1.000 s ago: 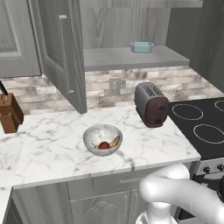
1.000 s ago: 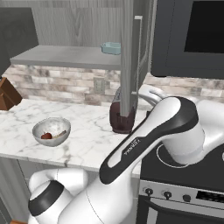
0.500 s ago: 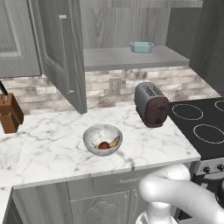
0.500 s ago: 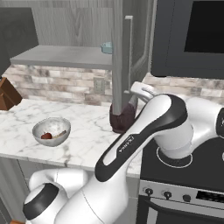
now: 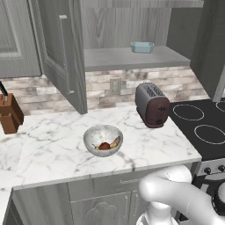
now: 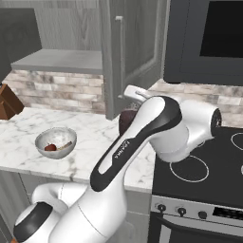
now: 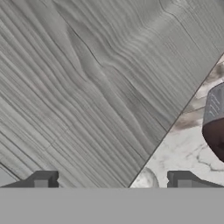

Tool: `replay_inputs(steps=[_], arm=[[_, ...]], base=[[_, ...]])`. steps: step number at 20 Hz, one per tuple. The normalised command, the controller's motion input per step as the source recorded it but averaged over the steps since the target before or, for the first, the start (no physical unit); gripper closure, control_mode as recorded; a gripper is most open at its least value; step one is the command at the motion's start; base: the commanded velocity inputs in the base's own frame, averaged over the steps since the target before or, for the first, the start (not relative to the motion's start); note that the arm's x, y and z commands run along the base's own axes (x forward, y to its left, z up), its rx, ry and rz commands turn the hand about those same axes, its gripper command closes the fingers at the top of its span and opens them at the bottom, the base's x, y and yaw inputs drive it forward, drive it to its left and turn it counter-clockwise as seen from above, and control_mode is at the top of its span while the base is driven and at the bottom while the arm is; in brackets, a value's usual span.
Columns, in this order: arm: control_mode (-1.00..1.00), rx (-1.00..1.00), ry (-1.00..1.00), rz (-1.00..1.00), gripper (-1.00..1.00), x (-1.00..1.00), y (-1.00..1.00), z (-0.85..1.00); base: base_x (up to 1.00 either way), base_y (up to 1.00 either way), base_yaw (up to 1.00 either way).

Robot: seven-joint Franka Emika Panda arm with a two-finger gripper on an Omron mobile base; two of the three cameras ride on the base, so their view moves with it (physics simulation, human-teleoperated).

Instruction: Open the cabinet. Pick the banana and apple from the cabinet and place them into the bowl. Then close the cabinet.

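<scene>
The cabinet (image 5: pixel 127 26) stands with its left door (image 5: pixel 59 57) swung wide open. Its right door (image 6: pixel 137 47) hangs partway out over the counter. My gripper (image 7: pixel 113 181) is open with nothing between its fingertips (image 7: pixel 43 179), close up against the wood-grain face of that door. In the right base view my hand (image 6: pixel 135 92) sits at the door's lower part. The bowl (image 5: pixel 103 139) rests on the marble counter, and the dark red apple (image 5: pixel 104 146) and the pale banana (image 5: pixel 115 142) lie in it. The right base view also has the bowl (image 6: pixel 56 141).
A dark red toaster (image 5: pixel 151 104) stands right of the bowl, beside the black stove (image 5: pixel 202 127). A light-blue dish (image 5: pixel 142 46) sits on the cabinet shelf. A knife block (image 5: pixel 9 115) is at the far left. A microwave (image 6: pixel 209 38) hangs above the stove.
In the right base view the right door has swung leftward toward the cabinet, and my arm has followed it. The bowl and fruit have not moved.
</scene>
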Motion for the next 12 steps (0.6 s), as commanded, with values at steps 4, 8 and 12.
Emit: replay_inputs(steps=[4, 8, 12], arm=[[-1.0, 0.0, -0.04, 0.04, -1.0, 0.16, 0.61, 0.08], [-1.0, 0.0, -0.03, 0.01, -1.0, 0.09, 0.47, 0.24], [-1.0, 0.0, -0.02, 0.0, -1.0, 0.16, 0.44, 0.36]], base=[[0.0, 0.0, 0.0], [0.0, 0.0, 0.0], [0.0, 0.0, 0.0]])
